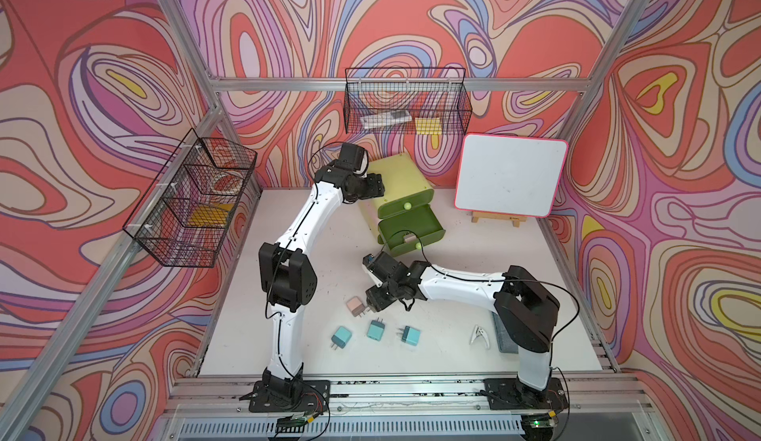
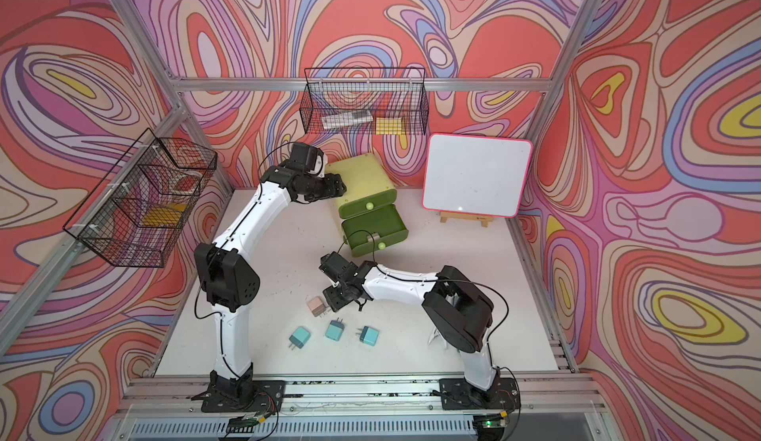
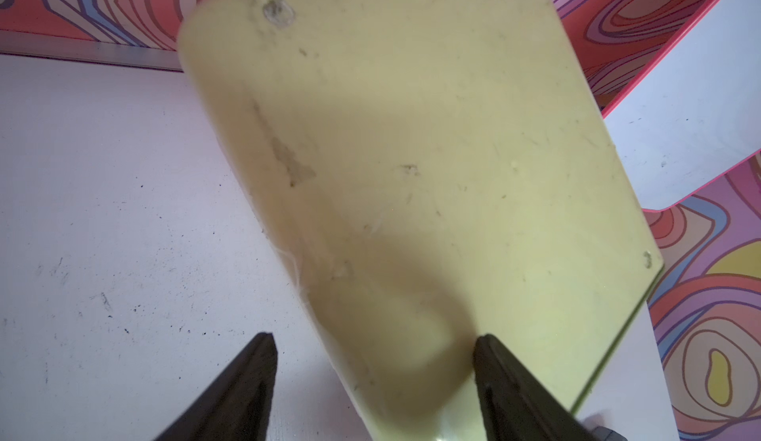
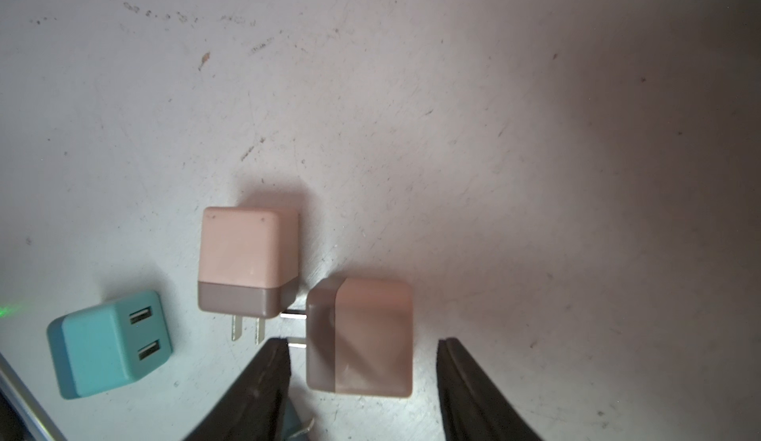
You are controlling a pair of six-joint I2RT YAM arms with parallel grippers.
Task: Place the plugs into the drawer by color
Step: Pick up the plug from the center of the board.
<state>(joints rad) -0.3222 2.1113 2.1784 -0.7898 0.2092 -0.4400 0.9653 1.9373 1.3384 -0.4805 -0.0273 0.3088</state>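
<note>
Nearest us on the scuffed white table (image 1: 453, 294) lie three matte rounded cubes. The left teal plug (image 1: 341, 337) points its prongs near-left, the middle teal plug (image 1: 375, 330) points them far, and the right teal plug (image 1: 408, 334) points them left. Just beyond, the free pink plug (image 1: 354, 306), a pale body with a brownish band, aims its prongs near-right. In both top views the right gripper (image 1: 372, 299) hides the second pink plug (image 4: 362, 336). The wrist view shows it lying flat between jaws about half open, neither finger closed on its body, its prongs reaching toward its neighbour's band. A white clip (image 1: 477, 334) lies off to the right. Farther back stands the yellow-green plastic chest (image 1: 397, 175), with one dark green drawer (image 1: 416, 222) pulled toward us. A pinkish block just inside its front wall is too small for us to identify. The left gripper (image 3: 374, 338), jaws apart, sits at the chest's left side; we cannot tell whether it touches.
</note>
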